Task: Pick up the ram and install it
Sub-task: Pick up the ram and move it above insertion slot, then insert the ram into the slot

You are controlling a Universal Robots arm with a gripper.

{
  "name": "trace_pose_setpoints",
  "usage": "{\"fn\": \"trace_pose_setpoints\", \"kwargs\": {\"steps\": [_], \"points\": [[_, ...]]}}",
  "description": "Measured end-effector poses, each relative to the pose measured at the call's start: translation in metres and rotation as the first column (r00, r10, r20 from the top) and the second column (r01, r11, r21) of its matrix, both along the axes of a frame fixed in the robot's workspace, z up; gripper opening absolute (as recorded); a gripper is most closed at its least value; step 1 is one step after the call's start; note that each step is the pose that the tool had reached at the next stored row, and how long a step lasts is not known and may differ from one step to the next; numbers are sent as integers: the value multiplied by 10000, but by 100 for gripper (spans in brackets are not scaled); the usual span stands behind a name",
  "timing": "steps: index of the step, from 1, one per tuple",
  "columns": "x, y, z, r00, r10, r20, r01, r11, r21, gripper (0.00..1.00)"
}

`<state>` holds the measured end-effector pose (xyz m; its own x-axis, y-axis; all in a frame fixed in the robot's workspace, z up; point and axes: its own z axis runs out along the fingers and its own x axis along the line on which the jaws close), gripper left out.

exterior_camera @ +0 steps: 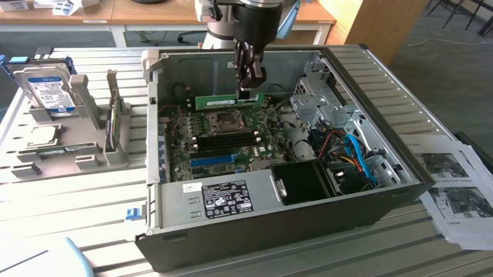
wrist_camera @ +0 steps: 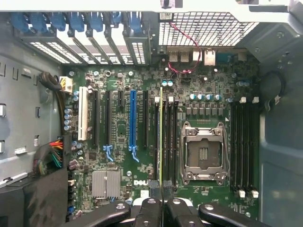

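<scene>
**Item:** long, thin green circuit-board ram stick (exterior_camera: 230,101), being gripped by its upper edge in the black metal pincer (exterior_camera: 245,92), which is closed on it.

**Location:** being held inside the open grey metal computer case (exterior_camera: 370,75), above the green motherboard (exterior_camera: 223,141).

**Orientation:** seen edge-on in the wrist view, the ram stick (wrist_camera: 161,137) is hanging directly beneath the pincer (wrist_camera: 161,187). Its long axis is being presented parallel to the black memory slots (wrist_camera: 166,142) beside the silver processor socket (wrist_camera: 203,151).

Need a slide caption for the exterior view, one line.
Gripper holds the ram by its top edge above the motherboard inside the open PC case.
</scene>
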<state>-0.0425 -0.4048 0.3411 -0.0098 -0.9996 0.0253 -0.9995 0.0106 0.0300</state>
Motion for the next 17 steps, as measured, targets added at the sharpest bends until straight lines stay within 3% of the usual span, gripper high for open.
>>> {"fn": "trace_pose_setpoints", "kwargs": {"steps": [12,17], "points": [[0,0,9,10000,0,0,0,10000,-1,11],[0,0,-18,10000,-2,0,2,10000,23,11]]}}
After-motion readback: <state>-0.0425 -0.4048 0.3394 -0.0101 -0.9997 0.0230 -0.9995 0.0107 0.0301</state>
